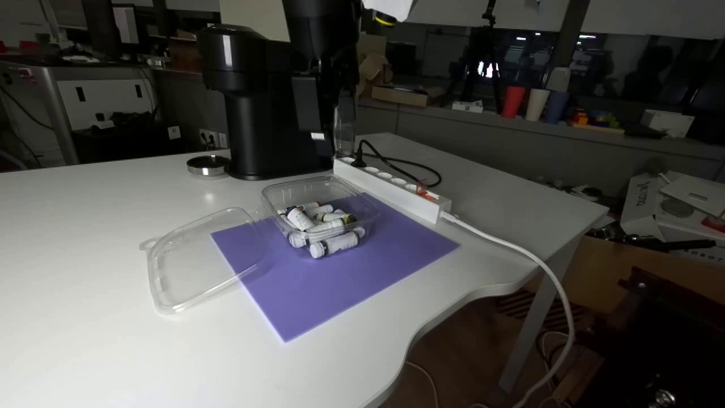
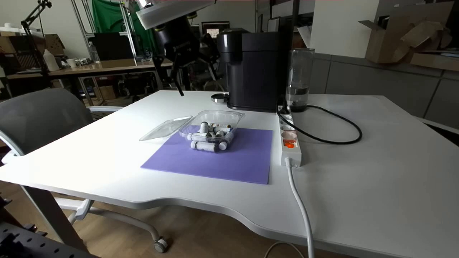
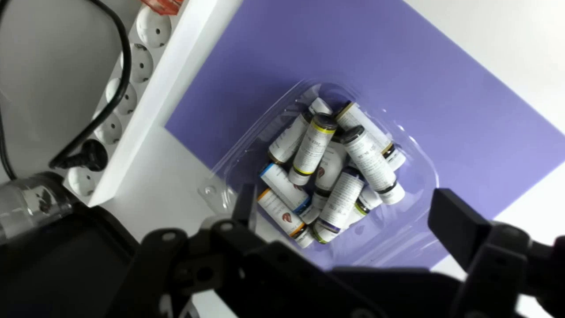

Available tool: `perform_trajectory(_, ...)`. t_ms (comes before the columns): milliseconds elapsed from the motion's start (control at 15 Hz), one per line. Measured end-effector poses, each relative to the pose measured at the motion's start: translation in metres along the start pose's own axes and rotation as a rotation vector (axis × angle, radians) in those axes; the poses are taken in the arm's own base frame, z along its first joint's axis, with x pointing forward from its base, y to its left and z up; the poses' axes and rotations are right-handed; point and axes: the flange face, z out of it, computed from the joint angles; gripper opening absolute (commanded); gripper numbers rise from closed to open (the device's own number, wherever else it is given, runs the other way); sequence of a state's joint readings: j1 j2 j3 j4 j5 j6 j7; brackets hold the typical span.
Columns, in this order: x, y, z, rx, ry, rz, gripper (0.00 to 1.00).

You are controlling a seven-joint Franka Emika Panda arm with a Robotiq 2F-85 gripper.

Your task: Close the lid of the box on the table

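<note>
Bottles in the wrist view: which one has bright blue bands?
The blue-banded bottle lies alongside the orange-banded bottle in the box; no other bottle shows bright blue.

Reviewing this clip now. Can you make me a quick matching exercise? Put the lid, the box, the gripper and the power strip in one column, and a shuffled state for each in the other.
Things
1. lid
2. box
3. gripper
4. power strip

States
A. white, with a black plug in it
B. in mid-air, fingers spread apart
C. transparent panel, swung open
D. uncovered, holding small labelled bottles

Right pairs: 1-C, 2-D, 3-B, 4-A.
</note>
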State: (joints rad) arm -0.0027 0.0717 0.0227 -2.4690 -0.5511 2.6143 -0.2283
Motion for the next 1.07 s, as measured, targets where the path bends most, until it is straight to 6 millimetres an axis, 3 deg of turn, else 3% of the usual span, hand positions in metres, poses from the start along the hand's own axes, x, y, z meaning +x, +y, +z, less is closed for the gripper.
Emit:
perform_trajectory(333,0.027,-0.069,0.015,0.047,-0.015,-0.284,1.00)
perform_trajectory(533,0.033,-0.106,0.028,0.065,-0.042,-0.429,1.00)
perform_trajectory(667,0.034,-0.116,0.034,0.067,-0.058,-0.472,1.00)
perform_trajectory(1067,0.035,-0.119,0.035,0.031,-0.051,-0.541,1.00)
